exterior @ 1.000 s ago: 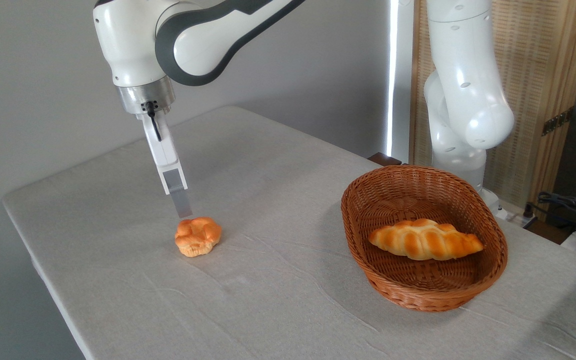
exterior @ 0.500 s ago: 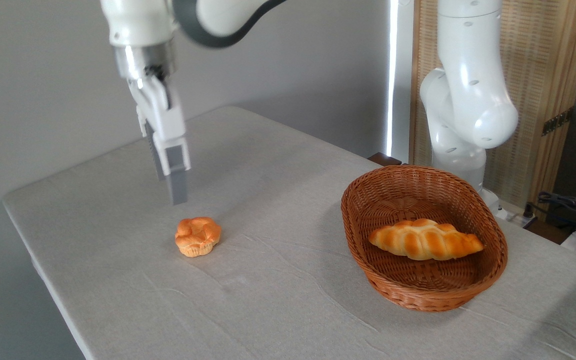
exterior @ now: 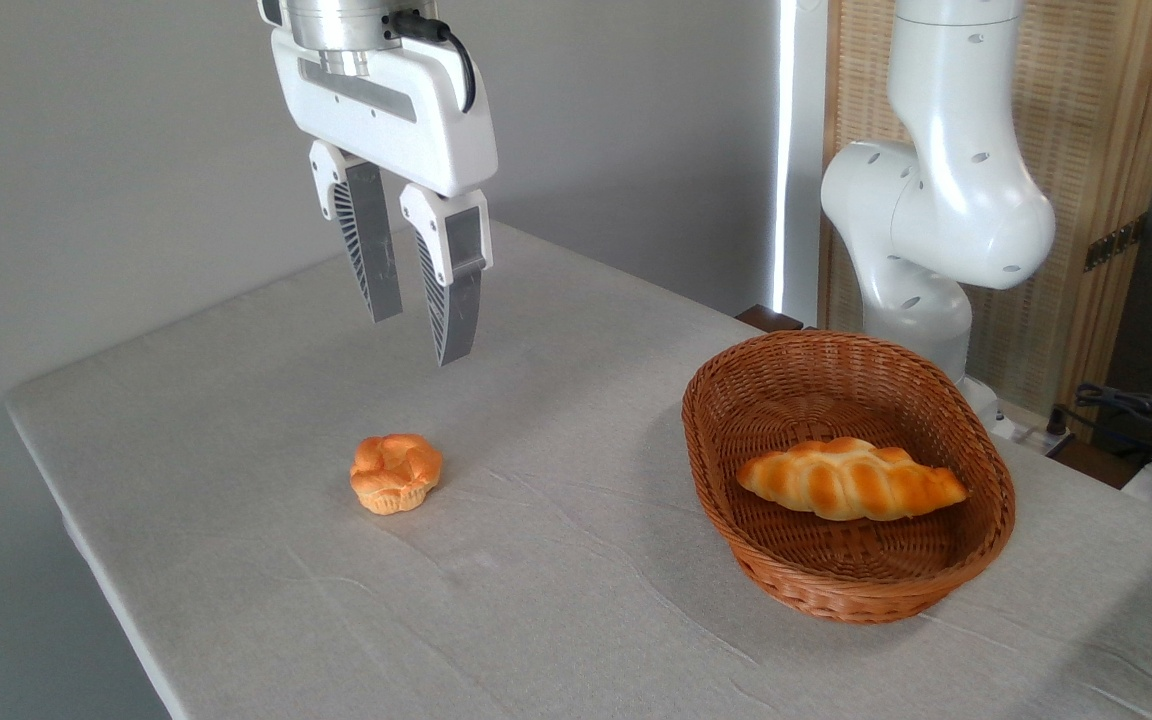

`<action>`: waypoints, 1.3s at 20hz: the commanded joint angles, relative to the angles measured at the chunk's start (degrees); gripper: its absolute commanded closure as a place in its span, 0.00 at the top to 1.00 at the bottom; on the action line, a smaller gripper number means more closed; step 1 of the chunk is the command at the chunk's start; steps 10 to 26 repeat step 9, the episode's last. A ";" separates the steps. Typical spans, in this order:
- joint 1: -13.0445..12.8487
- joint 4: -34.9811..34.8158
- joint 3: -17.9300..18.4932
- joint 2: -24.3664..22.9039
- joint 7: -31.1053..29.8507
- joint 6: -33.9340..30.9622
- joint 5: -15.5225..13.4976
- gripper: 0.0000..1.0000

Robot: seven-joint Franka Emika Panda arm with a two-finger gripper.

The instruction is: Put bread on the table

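arm (exterior: pixel 946 200) above gripper (exterior: pixel 421 335) cut off, perhaps table (exterior: pixel 236 560) too

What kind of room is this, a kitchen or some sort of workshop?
Probably a robotics lab or test room, not a kitchen. A white robot arm stands at a cloth-covered table holding only a small bun and a wicker basket with a braided loaf, and cables trail off at the right edge.

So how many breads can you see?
2. The small round bun sits on the grey table, left of the wicker basket. The long braided loaf lies inside the basket. None seems hidden.
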 commanded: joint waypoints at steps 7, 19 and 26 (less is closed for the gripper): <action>3.21 1.18 -1.89 0.97 -1.23 -2.05 0.31 1.00; 3.21 1.18 -1.45 0.97 -0.70 -3.02 0.31 1.00; 3.21 1.18 -1.45 0.97 -0.70 -3.02 0.31 1.00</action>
